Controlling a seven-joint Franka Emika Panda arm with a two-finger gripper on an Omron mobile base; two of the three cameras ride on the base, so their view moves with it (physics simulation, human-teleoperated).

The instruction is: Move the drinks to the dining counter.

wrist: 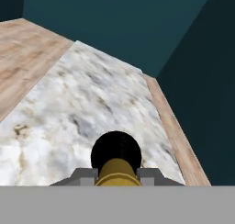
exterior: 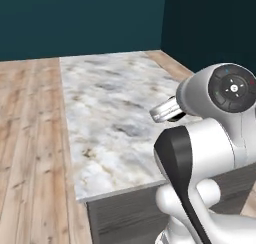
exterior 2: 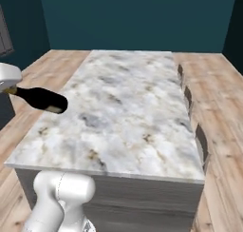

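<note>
My gripper is shut on the gold neck of the tall dark wine bottle, one of the drinks. The bottle lies nearly level in the air, its base pointing out over the near left part of the dining counter. My gripper sits at the left edge of the right base view. The counter's white-and-tan marbled top stretches away from me, and its surface lies below the bottle in the hand view. My gripper's hand hides most of the bottle in the left base view.
Three dark stool backs line the counter's right side. Wooden floor surrounds the island, with teal walls behind it. A grey cabinet shows at the far left.
</note>
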